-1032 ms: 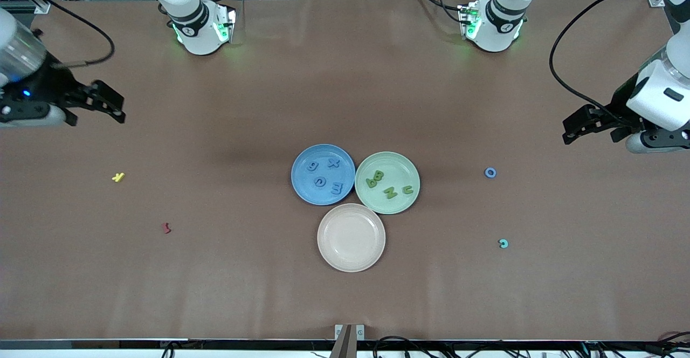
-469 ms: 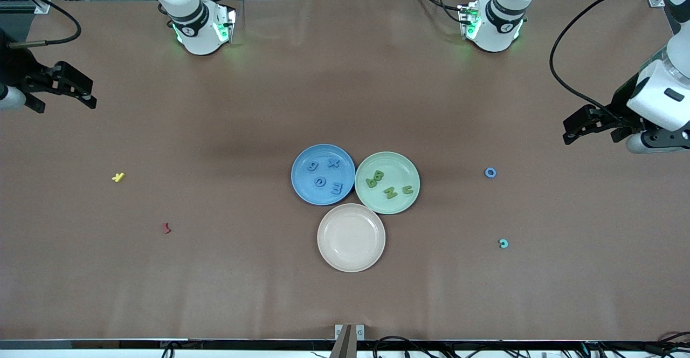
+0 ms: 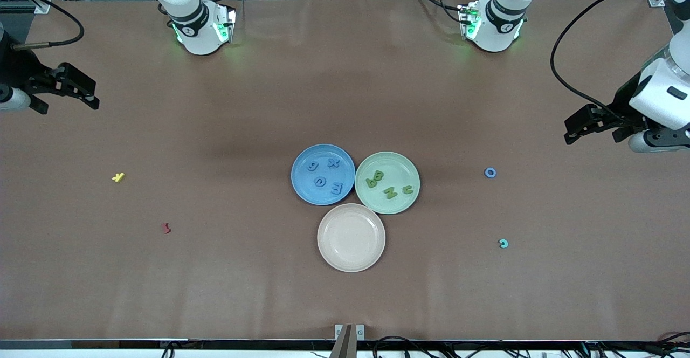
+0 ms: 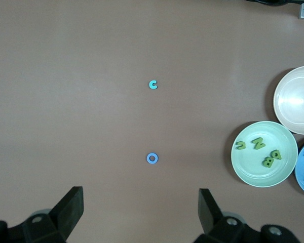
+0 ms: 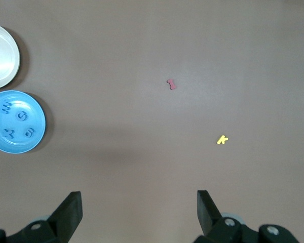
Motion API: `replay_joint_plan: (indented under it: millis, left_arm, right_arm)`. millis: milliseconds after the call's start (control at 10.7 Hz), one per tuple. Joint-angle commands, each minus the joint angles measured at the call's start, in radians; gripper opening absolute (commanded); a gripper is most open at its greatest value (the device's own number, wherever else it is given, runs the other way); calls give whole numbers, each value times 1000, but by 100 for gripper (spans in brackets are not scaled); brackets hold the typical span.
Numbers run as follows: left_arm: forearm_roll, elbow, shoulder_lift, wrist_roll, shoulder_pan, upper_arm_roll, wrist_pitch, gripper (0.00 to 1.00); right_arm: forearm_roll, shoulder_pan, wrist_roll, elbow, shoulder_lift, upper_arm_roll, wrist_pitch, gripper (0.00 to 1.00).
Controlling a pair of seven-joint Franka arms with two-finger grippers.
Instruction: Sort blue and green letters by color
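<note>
Several blue letters (image 3: pixel 320 181) lie in the blue plate (image 3: pixel 295 177). Several olive green letters (image 3: pixel 390 192) lie in the green plate (image 3: pixel 399 170) beside it. The green letters (image 4: pixel 257 144) show in the left wrist view, the blue ones (image 5: pixel 21 116) in the right wrist view. My left gripper (image 3: pixel 568 130) is open and empty, high over bare table at the left arm's end. My right gripper (image 3: pixel 92 95) is open and empty, high over bare table at the right arm's end. Both grippers also show open in their own wrist views, the left (image 4: pixel 141 202) and the right (image 5: pixel 139 202).
An empty beige plate (image 3: pixel 351 237) touches both plates, nearer the front camera. A blue ring (image 3: pixel 490 172) and a teal c (image 3: pixel 503 243) lie toward the left arm's end. A yellow K (image 3: pixel 118 177) and a dark-red squiggle (image 3: pixel 166 228) lie toward the right arm's end.
My right gripper has drawn back toward the right arm's end of the table and then nearly stopped. The left gripper has barely shifted. Letters and plates have not moved.
</note>
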Motion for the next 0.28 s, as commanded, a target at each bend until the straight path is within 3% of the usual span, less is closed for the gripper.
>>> replay_joint_plan:
  millis: [0,188]
  left_arm:
    - [26,29,-4,21,2,1,0,100]
    - [26,31,-7,21,2,1,-3,100]
  right_arm:
    - [10,2,-3,20,15,1,-17,100]
    - [10,-2,-10,16,21,2,-20,100]
